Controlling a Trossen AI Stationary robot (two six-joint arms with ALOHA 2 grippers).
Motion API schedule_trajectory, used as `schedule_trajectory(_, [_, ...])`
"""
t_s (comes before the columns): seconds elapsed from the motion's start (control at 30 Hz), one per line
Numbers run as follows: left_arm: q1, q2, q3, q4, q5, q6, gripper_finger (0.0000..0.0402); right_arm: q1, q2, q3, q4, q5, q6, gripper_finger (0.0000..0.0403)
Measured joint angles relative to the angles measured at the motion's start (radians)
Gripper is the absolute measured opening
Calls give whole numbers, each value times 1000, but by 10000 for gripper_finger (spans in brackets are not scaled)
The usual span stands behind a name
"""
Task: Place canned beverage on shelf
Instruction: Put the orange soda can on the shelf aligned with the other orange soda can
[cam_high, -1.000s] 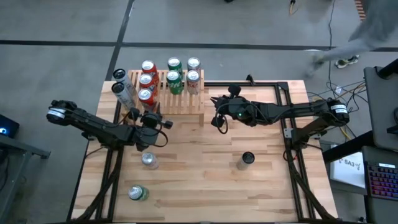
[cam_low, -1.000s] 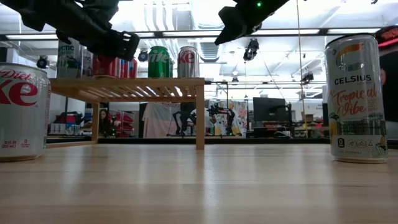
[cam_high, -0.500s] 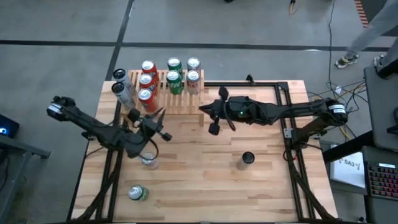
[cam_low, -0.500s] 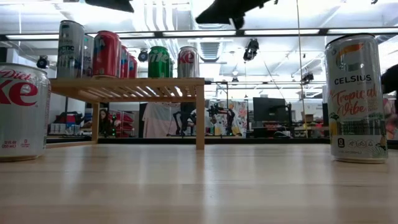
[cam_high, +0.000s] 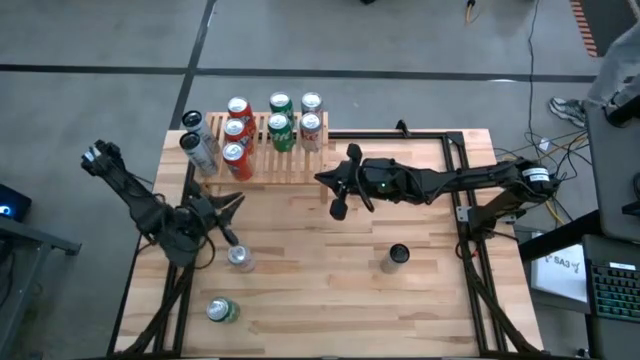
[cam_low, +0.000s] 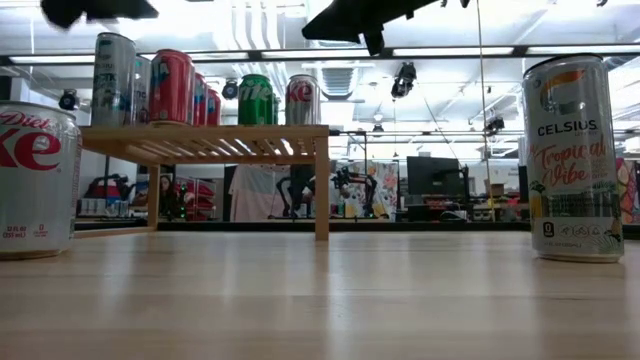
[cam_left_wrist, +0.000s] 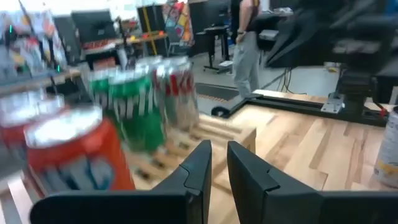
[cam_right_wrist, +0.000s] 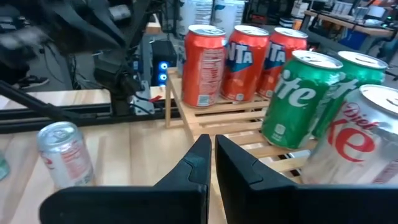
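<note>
Left gripper (cam_high: 232, 203): jaws are standing nearly closed with a narrow gap, holding nothing, hovering over the worktop (cam_high: 400, 300) just in front of the shelf (cam_high: 290, 165), near a silver can (cam_high: 240, 258). Right gripper (cam_high: 332, 180): jaws are sitting fully closed and empty, hanging beside the shelf's front corner. The shelf is carrying three red cans (cam_high: 236, 130), two green cans (cam_high: 281, 118) and two silver-and-red cans (cam_high: 310, 115). A green can (cam_high: 221, 311) and a dark-topped can (cam_high: 396, 257) are standing on the worktop, well apart from the shelf.
</note>
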Motion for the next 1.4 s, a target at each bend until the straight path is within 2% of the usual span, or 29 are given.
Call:
schedule_trajectory(0.17, [18,-9,-138,6,-15,-204,36,1,0,0,1,-2,-1,12])
schedule_trajectory(0.27, [24,-1,-197,23,-79,-287,36,0,0,0,1,-1,-1,12])
schedule_trajectory(0.33, [29,7,-227,53,-138,-300,36,0,0,0,1,-1,-1,12])
schedule_trajectory(0.57, [120,29,-270,125,-150,-308,36,0,0,0,2,-1,-2,12])
schedule_trajectory(0.77, [174,87,-258,154,-140,-304,36,0,0,0,2,-1,-2,12])
schedule_trajectory(1.0, [220,187,-187,166,-140,-304,36,0,0,0,5,0,-12,12])
schedule_trajectory(1.4, [379,356,-90,165,-132,-305,36,0,0,0,9,0,-22,12])
